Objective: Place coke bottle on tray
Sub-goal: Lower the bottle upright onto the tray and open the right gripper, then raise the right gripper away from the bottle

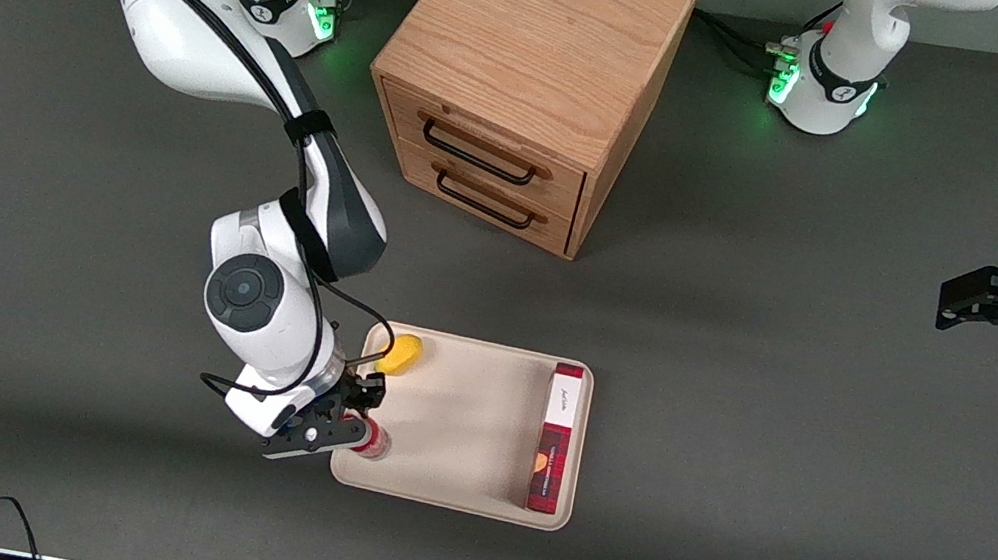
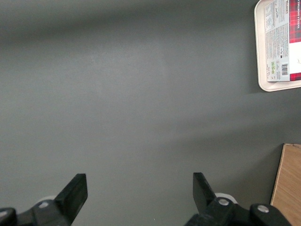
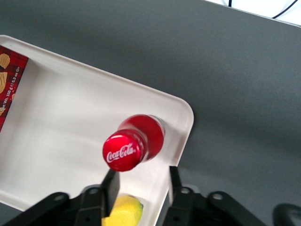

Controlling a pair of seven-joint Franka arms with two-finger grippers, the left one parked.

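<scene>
Coke bottle [image 3: 135, 147]: a small red bottle with a red cap and white script logo, standing upright on the tray, just inside the corner nearest the front camera at the working arm's end.
Tray [image 1: 464, 426]: flat, beige, with rounded corners and a low rim, lying on the dark grey table [image 1: 790, 420].
Hand [image 3: 140, 190]: the right arm's, above the tray's edge and just beside the bottle; the fingers [image 3: 111, 186] stand apart and grip nothing, and the bottle looks clear of them.
Yellow object [image 1: 402, 353]: small and rounded, perhaps a lemon, on the tray farther from the front camera than the bottle.
Red-and-white box [image 1: 556, 437]: lies along the tray's edge toward the parked arm's end.
Wooden drawer cabinet [image 1: 529, 72]: two drawers with black handles, farther from the front camera than the tray.
</scene>
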